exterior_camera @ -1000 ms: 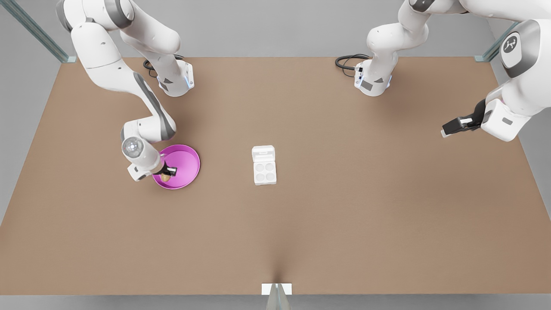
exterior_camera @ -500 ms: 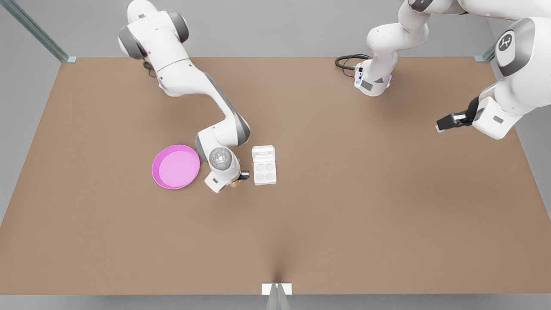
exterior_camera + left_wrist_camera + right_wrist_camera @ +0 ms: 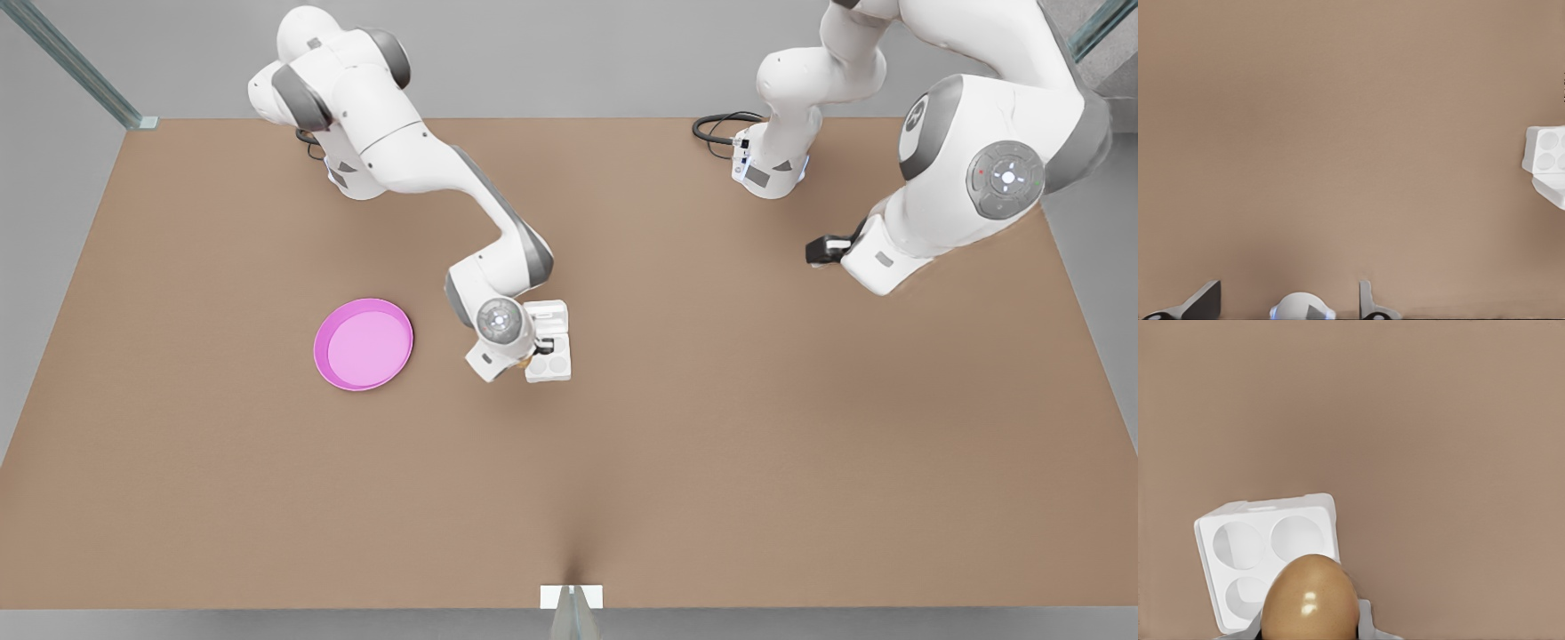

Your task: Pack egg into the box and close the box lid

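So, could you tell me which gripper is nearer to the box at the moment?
The right gripper: it is over the box, shut on the egg above the cups. The left gripper waits open, far off toward the front view's right.

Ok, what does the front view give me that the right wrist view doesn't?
Front view adds: the plate, the open lid, the right gripper over the box, and the left gripper, open, waiting far off at that view's right.
Right wrist view adds: the egg close up in the right gripper, over three empty cups; the fourth is hidden behind it.
Both share: the box and the table.
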`<state>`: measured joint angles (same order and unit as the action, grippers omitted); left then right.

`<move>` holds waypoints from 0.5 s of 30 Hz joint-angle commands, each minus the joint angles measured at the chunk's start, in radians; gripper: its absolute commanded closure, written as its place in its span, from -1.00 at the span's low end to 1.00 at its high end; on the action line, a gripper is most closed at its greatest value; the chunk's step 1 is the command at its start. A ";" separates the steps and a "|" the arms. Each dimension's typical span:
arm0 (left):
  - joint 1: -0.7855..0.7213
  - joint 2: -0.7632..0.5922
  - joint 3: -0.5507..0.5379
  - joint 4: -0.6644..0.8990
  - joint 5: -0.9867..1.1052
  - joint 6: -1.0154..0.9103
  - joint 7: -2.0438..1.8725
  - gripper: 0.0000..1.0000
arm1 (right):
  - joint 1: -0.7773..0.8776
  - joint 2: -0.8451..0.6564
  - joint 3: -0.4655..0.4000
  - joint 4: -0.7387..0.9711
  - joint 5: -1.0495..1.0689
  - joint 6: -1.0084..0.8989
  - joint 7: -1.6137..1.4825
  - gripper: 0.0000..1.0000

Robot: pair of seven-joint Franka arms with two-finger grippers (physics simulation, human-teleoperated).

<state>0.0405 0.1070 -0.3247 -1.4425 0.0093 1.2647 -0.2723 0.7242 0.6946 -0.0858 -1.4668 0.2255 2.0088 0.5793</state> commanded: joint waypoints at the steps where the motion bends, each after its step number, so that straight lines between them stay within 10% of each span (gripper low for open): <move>1: -0.025 -0.044 -0.059 -0.088 0.004 0.162 -0.185 -1.00 | 0.017 0.010 0.000 0.017 0.011 0.005 0.120 0.02; 15: -0.011 -0.035 -0.070 -0.085 0.004 0.147 -0.191 -1.00 | 0.132 0.131 -0.063 0.125 0.087 -0.002 0.148 -0.01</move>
<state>0.0710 0.0723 -0.3913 -1.5294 0.0129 1.4000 -0.3803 0.8546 0.8239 -0.1483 -1.3438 0.3092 2.0080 0.6562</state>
